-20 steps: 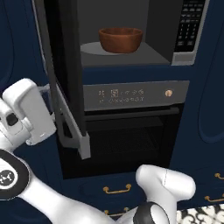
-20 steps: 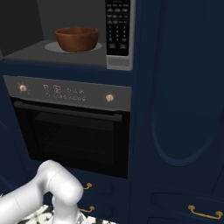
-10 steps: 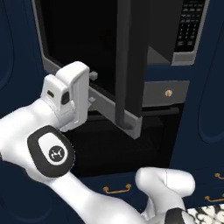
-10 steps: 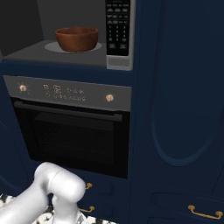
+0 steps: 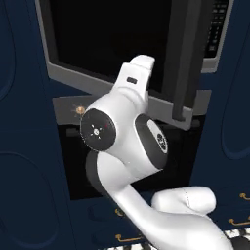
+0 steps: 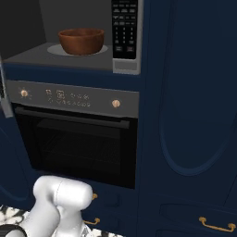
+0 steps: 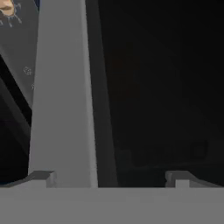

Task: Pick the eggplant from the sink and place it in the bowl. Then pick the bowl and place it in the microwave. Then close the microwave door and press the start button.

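Note:
The reddish-brown bowl [image 6: 81, 40] stands on the glass turntable inside the microwave [image 6: 32, 58], left of the keypad panel [image 6: 125, 28]. The eggplant and the sink are out of view. In the left base view the microwave door [image 5: 122, 34] is swung most of the way across the opening and hides the bowl; its free edge [image 5: 188, 53] is near the keypad [image 5: 218, 24]. My hand [image 5: 136, 78] presses against the door's lower frame. My gripper [image 7: 111, 179] is open and holds nothing, its fingertips [image 7: 41, 177] close to the door's grey frame [image 7: 61, 109] and black window [image 7: 166, 87].
Below the microwave is an oven [image 6: 74, 143] with brass knobs [image 6: 115, 103] and a long dark handle [image 6: 69, 118]. Dark blue cabinet fronts [image 6: 190, 92] flank it, with brass drawer pulls [image 6: 215, 226] low down. My white arm [image 5: 146, 195] fills the foreground of the left base view.
The microwave door has swung from wide open to the right, toward shut. My arm has swept right with it, the hand staying against the door. The bowl has not moved.

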